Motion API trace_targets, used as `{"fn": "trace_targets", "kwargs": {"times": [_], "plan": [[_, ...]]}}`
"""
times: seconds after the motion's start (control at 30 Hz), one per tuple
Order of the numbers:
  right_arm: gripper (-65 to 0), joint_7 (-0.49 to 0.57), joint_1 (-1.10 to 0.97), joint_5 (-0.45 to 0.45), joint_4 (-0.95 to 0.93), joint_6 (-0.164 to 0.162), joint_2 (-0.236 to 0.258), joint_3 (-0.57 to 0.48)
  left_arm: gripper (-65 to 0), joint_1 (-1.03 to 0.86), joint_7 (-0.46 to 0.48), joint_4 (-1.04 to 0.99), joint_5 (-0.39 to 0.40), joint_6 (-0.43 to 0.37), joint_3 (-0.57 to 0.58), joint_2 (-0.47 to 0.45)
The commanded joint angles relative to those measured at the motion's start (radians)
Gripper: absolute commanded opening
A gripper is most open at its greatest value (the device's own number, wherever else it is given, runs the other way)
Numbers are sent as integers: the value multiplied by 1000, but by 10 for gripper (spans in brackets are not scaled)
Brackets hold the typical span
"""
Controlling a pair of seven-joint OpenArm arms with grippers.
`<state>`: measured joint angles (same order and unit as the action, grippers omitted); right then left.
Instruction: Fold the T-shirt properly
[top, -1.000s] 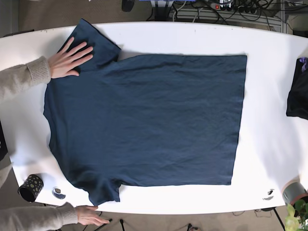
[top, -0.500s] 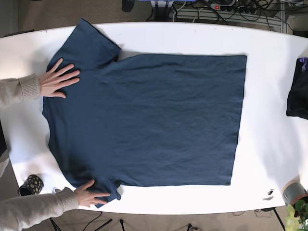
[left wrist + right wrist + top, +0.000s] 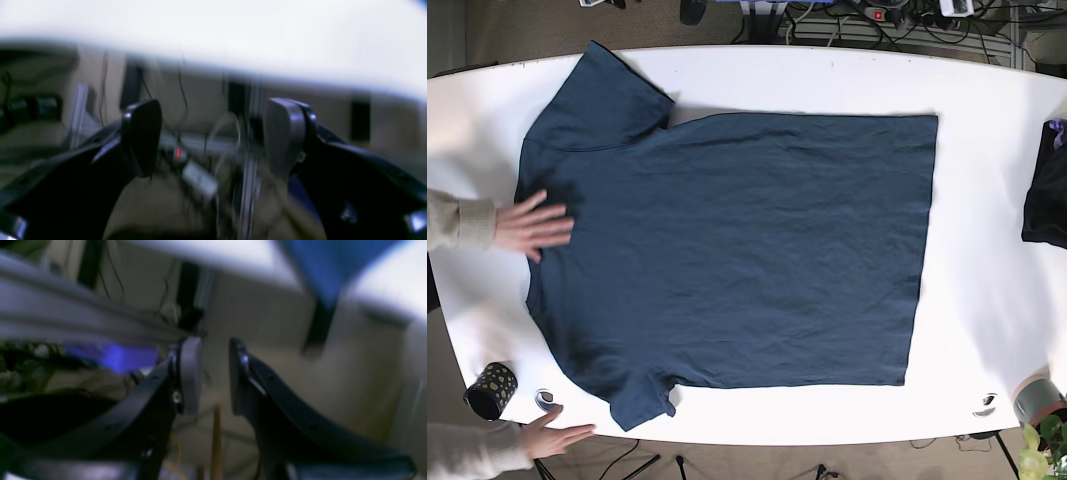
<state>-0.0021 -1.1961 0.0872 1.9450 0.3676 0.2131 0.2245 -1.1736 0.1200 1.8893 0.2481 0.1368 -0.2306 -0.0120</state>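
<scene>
- Base view: a dark blue T-shirt lies spread flat on the white table, collar toward this view's left. 1 hand rests on the collar edge; another hand sits at the table's near edge beside a black cup. Dark cloth lies at the right edge.
- Left wrist view: the left gripper is spread wide, holding nothing, past the table edge.
- Right wrist view: the right gripper shows a narrow gap, holding nothing.
</scene>
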Motion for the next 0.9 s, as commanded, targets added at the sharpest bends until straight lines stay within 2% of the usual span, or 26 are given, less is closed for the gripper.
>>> {"fn": "trace_targets", "kwargs": {"times": [0.0, 0.27, 0.4, 0.47, 0.53, 0.63, 0.7, 0.77, 0.87], "plan": [[-520, 14, -15, 41, 38, 6, 6, 11, -206, -18, 14, 52, 20, 5, 0, -3], [-512, 14, 112, 199, 43, 6, 19, 40, -203, 111, 14, 66, 90, 7, -11, -9], [-510, 12, 169, 262, 41, 6, 47, 42, -203, 159, 13, 66, 121, 7, -3, -35], [-501, 12, 196, 306, 40, 6, 58, 42, -203, 182, -24, 66, 148, 7, -3, -44], [-463, -6, 221, 342, 38, 6, 59, 42, -203, 215, -75, 66, 179, 7, -8, -49], [-361, -94, 270, 409, 41, 6, 59, 46, -203, 274, -147, 65, 214, 7, -20, -49], [-311, -149, 299, 474, 41, 9, 59, 88, -203, 298, -181, 65, 221, 7, -40, -47], [-298, -200, 319, 533, 38, 38, 53, 129, -203, 306, -196, 63, 221, 7, -45, -44], [-298, -319, 373, 644, 35, 112, 50, 209, -203, 329, -205, 62, 221, 7, -45, -47]]}}
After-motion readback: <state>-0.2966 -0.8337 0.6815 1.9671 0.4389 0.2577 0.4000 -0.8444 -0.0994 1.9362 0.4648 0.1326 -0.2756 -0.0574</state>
